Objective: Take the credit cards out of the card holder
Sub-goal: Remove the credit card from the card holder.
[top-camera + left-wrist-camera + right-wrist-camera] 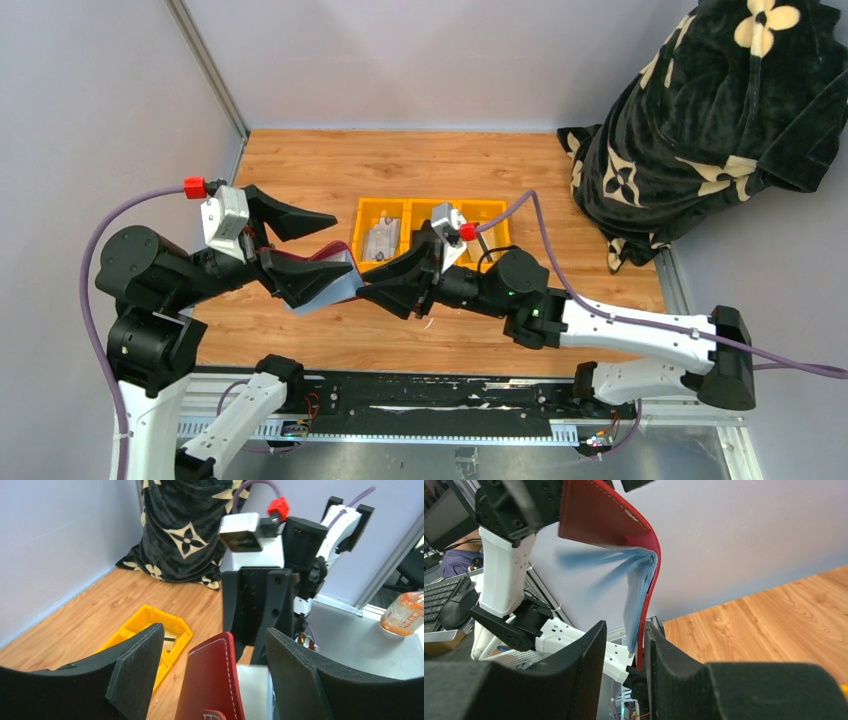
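Maroon stitched card holder [212, 680] in left tool [215, 632]; right tool [625, 627] parted.

The holder [599, 515] is smooth maroon leather-like material with a dull sheen and pale stitching. Its sleeves [634, 605] are thin see-through plastic. The fingers [135, 665] are matt black plastic, finely ridged. The tray [142, 617] is glossy yellow plastic, the table [320, 170] satin wood grain, the cloth [700, 110] plush black pile.
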{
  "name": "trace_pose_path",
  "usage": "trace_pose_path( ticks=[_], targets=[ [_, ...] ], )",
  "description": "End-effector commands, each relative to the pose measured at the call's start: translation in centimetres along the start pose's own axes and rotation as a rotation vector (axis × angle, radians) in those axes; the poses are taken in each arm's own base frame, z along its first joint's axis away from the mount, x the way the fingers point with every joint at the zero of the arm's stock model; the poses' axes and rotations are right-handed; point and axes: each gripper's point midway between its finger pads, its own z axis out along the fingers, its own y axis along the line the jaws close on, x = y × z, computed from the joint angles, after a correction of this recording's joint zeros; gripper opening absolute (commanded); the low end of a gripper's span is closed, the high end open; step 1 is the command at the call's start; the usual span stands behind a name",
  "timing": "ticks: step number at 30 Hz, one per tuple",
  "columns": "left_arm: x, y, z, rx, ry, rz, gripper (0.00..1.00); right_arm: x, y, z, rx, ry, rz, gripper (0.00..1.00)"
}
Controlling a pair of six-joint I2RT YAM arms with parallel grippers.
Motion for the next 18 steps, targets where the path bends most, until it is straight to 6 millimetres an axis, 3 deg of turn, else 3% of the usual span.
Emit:
trace_pose_path(
  ticks=[1,2,7,10,11,13,18],
  targets=[
    [-0.9,-1.5,-0.2,0.070,0.001,0.019,0.00,-2.7,1.8,1.8,-0.076,-0.045,0.010,0.37],
    [-1.0,-1.8,-0.3,0.081,0.007,0.015,0.00,-2.8,1.6,2.0,-0.066,-0.042,0.004,0.35],
    [-1.4,-2.4,-0.1,0.122,-0.010,-0.027,0.00,-2.6,1.9,3.6,-0.090,-0.030,0.031,0.03],
    [-1.3,-2.1,0.4,0.134,-0.014,-0.051,0.00,-2.2,2.0,4.2,-0.111,-0.032,0.038,0.00],
    [-1.5,-2.1,0.4,0.136,-0.012,-0.052,0.00,-2.0,1.8,4.1,-0.105,-0.028,0.031,0.04],
    [-1.8,-2.1,0.5,0.138,-0.007,-0.045,0.00,-1.5,0.8,3.7,-0.057,-0.025,0.018,0.30],
    [-2.7,-2.1,1.0,0.160,-0.016,-0.064,0.00,-0.4,-1.1,3.5,0.018,-0.033,0.009,0.44]
  ],
)
